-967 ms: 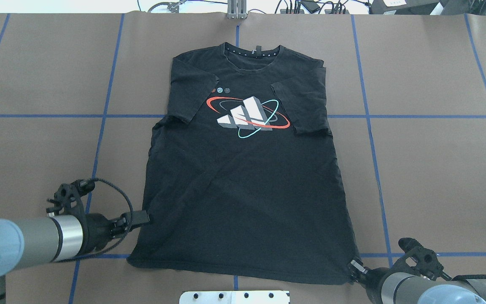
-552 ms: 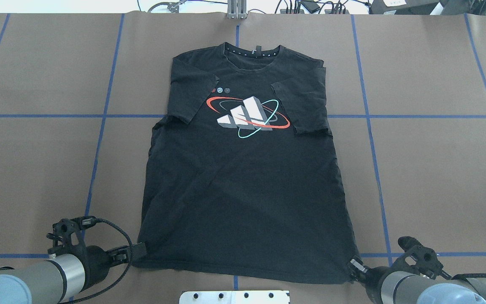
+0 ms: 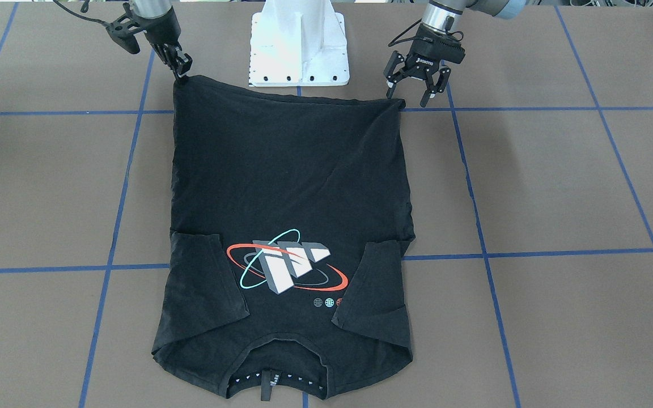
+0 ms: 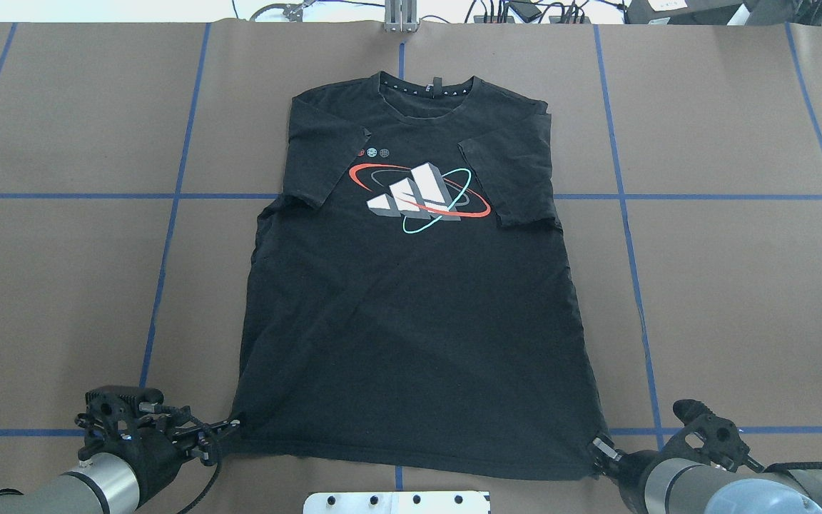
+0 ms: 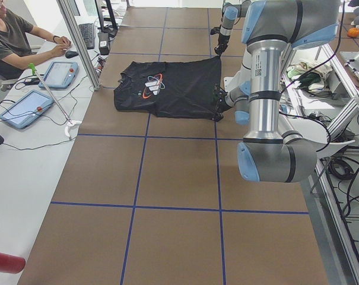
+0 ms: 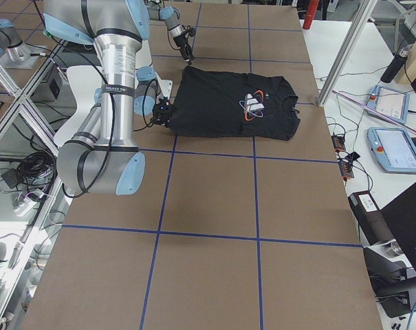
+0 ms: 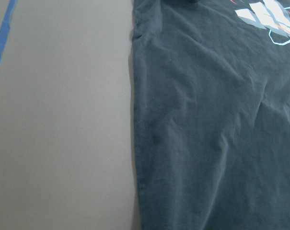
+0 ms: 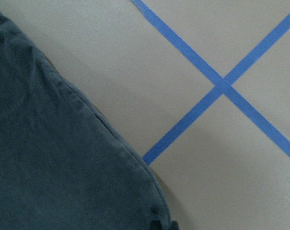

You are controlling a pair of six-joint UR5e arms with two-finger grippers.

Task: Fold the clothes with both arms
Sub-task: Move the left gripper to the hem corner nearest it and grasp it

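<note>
Black T-shirt hem corner lower left, tan table, crossed blue tape lines beside it

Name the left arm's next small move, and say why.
Probably slide the open left claw onto the near hem corner of the black short-sleeved T-shirt and close it: the right claw looks pinched on the opposite corner, while the left hangs just beside its own.

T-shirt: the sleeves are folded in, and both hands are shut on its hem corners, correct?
Only the right hand is shut on a hem corner of the T-shirt. The left hand stands open at its corner, as the front-facing view shows. The sleeves are folded in.
</note>
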